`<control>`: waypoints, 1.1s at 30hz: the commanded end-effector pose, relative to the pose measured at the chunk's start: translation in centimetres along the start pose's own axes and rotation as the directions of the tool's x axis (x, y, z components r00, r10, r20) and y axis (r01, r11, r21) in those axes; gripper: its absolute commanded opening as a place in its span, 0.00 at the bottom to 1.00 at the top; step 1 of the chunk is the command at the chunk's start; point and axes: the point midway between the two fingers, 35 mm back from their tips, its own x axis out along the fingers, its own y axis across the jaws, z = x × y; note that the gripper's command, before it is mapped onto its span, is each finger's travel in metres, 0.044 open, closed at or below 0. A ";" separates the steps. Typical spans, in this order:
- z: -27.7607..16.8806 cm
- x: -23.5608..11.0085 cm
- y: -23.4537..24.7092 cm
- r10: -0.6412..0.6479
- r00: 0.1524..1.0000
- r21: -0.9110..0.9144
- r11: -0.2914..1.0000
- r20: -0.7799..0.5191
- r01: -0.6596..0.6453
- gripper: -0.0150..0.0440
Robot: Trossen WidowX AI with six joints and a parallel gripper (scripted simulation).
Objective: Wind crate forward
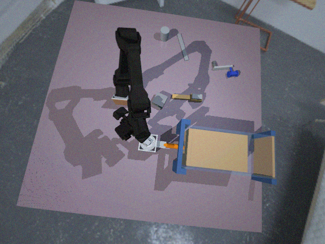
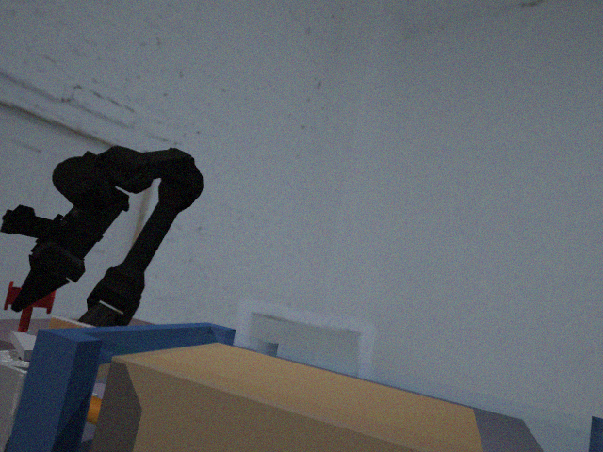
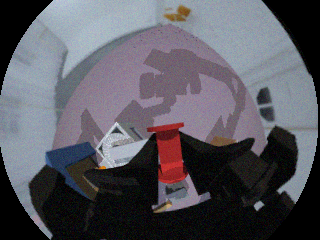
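My gripper point(image 3: 164, 134) is shut on the red grip point(image 2: 47, 298) point(image 3: 170, 147) of the winch handle, above the winch. The handle's pale crank arm point(image 2: 23, 342) point(image 3: 134, 151) reaches from the grip to the top of the white winch point(image 1: 143, 147) point(image 2: 8, 384) point(image 3: 106, 143); whether the key is fully down the hole is hidden. The tan crate point(image 1: 216, 149) point(image 2: 292, 384) sits flat inside the clear-panelled cubby, its front just behind the blue frame point(image 1: 180, 152) point(image 2: 58, 360) point(image 3: 72, 151) at the mouth. A narrow gap seems to show there. An orange strap piece point(image 1: 171, 145) point(image 2: 93, 410) runs between winch and crate.
A grey block point(image 1: 159, 100) and a yellow-handled tool point(image 1: 181, 96) lie behind the winch. Farther back are a grey cylinder point(image 1: 164, 34), a flat bar point(image 1: 183, 47) and a crank with a blue grip point(image 1: 232, 73). The cubby's rear blue posts point(image 1: 263, 180) stand at the right.
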 end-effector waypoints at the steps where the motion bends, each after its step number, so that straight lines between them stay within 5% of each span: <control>1: 1.1 0.4 0.4 0.001 1.000 -0.001 1.000 0.021 -0.001 0.25; 33: 4.9 2.0 2.9 0.004 1.000 0.000 1.000 0.025 -0.004 0.25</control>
